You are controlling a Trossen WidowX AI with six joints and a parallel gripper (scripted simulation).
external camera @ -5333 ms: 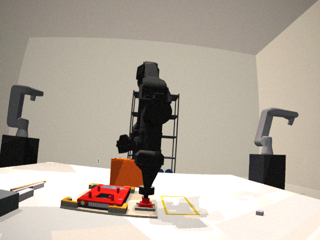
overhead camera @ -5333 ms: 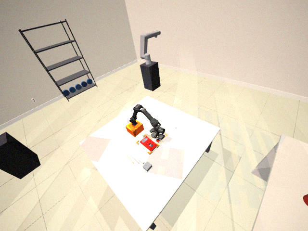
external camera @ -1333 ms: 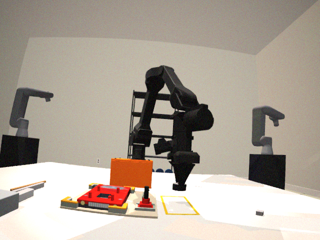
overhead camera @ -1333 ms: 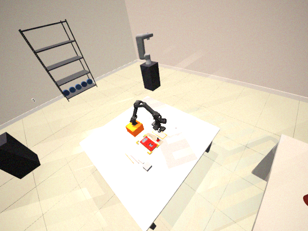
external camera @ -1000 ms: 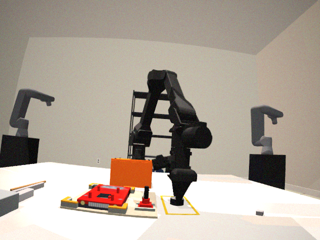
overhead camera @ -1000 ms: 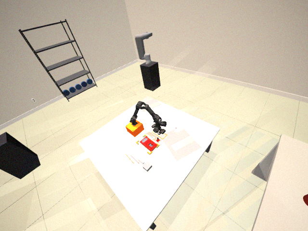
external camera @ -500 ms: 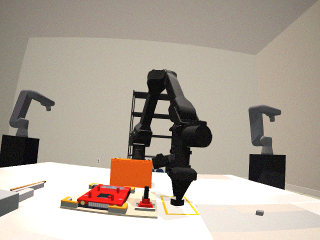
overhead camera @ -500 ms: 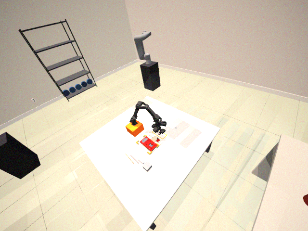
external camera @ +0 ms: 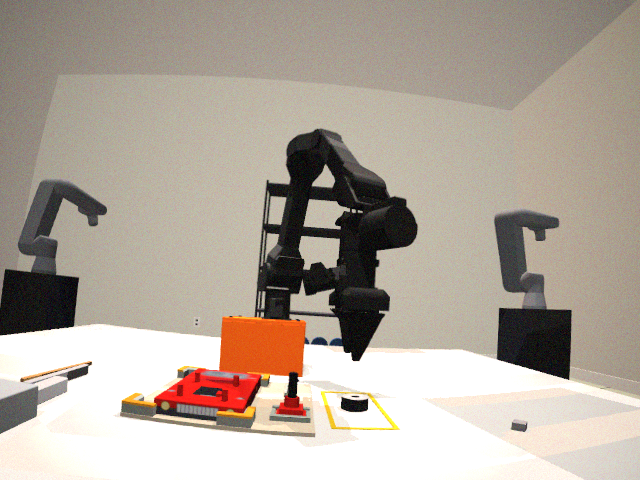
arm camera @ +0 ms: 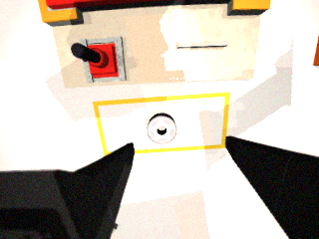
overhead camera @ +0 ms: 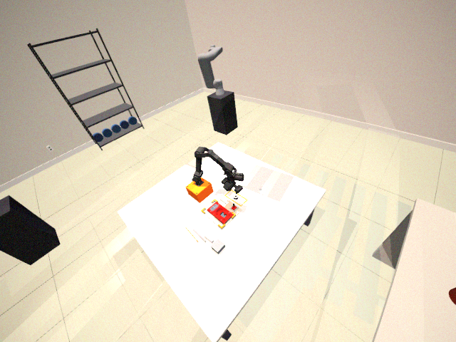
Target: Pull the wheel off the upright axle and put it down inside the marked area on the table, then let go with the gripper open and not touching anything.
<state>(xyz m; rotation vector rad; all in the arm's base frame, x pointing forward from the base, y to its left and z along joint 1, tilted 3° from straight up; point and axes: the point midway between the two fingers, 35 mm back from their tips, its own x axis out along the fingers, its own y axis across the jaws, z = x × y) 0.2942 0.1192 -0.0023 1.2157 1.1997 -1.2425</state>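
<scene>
The wheel is a small dark ring with a pale face. It lies flat on the table inside the yellow marked rectangle. My gripper is open and empty. It hangs above the wheel, clear of it and of the table. The upright black axle stands bare on its red base, left of the rectangle.
A red board with yellow corners lies left of the axle. The arm's orange base block stands behind. A small grey cube lies to the right. Sticks and a grey block lie at the front left.
</scene>
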